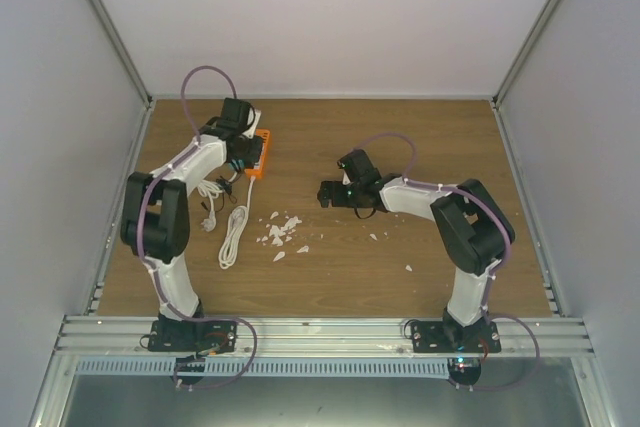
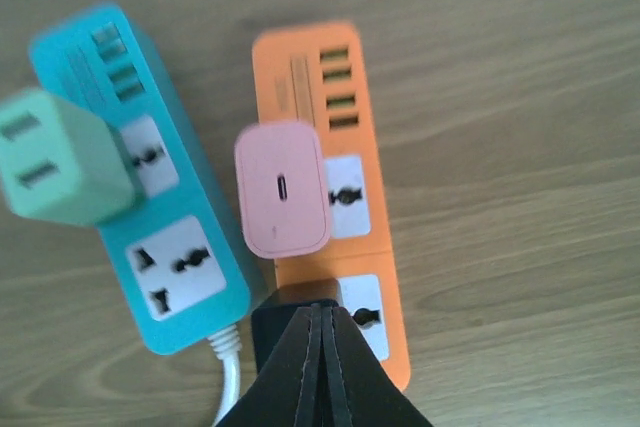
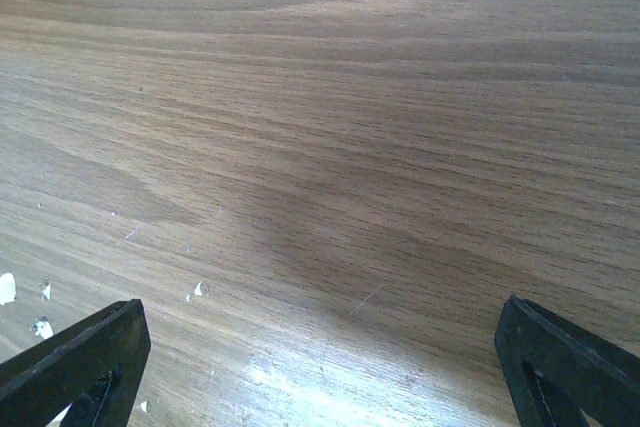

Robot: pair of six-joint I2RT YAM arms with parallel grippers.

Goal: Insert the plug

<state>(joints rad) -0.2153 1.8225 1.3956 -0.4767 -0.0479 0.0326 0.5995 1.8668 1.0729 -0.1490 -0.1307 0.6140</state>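
An orange power strip (image 2: pixel 372 217) lies on the wooden table next to a blue power strip (image 2: pixel 185 247); it also shows at the back left in the top view (image 1: pixel 257 161). A pink adapter (image 2: pixel 282 189) sits in the orange strip's far socket. A black plug (image 2: pixel 272 332) sits at the orange strip's near socket, partly hidden under my fingers. My left gripper (image 2: pixel 322 309) is shut, its fingertips together in the air above the black plug. My right gripper (image 1: pixel 325 194) is open and empty above bare wood at mid table (image 3: pixel 322 317).
A green adapter (image 2: pixel 60 157) sits in the blue strip. White cables (image 1: pixel 233 232) lie coiled by the left arm. White scraps (image 1: pixel 282 231) are scattered on the table (image 1: pixel 400 137) at mid front. Grey walls enclose the table on three sides.
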